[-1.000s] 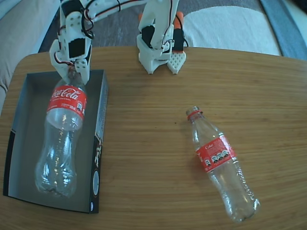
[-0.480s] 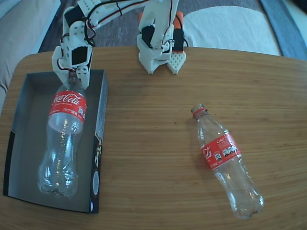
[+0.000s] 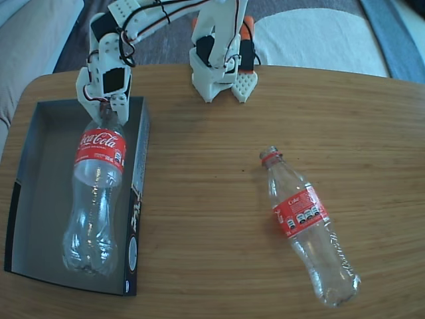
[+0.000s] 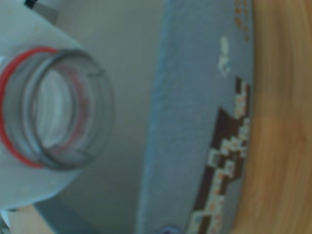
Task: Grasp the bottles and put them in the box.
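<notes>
In the fixed view one clear bottle [image 3: 98,174] with a red Coca-Cola label lies lengthwise in the box [image 3: 41,174], base toward the front, near the box's right wall. My gripper [image 3: 103,106] sits over the box's back edge, shut on this bottle's neck. The wrist view looks straight into that bottle's open mouth [image 4: 108,113], which rests against a white finger [image 4: 34,187]; the box's wall [image 4: 195,97] runs beside it. A second bottle [image 3: 303,218] lies on the wooden table at the right, neck pointing toward the back left, far from the gripper.
The arm's white and orange base [image 3: 222,70] stands at the table's back edge, in the middle. Bare wood lies between the box and the second bottle. A sofa and a carpet show beyond the table.
The gripper has lowered the held bottle a little inside the box. The bottle on the table has rocked slightly and lies about where it was.
</notes>
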{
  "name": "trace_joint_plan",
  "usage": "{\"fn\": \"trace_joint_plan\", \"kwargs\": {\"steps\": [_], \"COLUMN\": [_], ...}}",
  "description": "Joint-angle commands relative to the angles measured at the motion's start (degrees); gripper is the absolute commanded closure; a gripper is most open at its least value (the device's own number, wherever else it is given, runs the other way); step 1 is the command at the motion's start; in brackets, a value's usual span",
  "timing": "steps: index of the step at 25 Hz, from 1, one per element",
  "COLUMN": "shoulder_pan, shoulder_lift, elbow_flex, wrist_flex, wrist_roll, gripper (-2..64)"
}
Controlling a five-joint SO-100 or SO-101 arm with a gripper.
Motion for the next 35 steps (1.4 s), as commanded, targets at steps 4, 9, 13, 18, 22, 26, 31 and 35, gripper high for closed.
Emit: {"fn": "trace_joint_plan", "kwargs": {"steps": [4,9,13,18,22,26,31,35], "shoulder_pan": [0.1,0.2,0.2,0.2,0.2,0.2,0.2,0.7], "shoulder_lift": [1.5,1.5,1.5,1.5,1.3,0.4,0.4,0.4], "elbow_flex": [-0.9,-1.6,-1.6,-1.6,-1.4,-0.9,-0.7,-0.7], "wrist_flex": [-0.7,-0.7,-0.7,-0.7,-2.3,-6.4,-6.4,-6.3], "wrist_roll": [-0.4,-0.4,-0.4,-0.4,-0.4,-0.4,-0.5,-0.6], "gripper": [61.0,61.0,61.0,61.0,61.0,61.1,61.2,61.7]}}
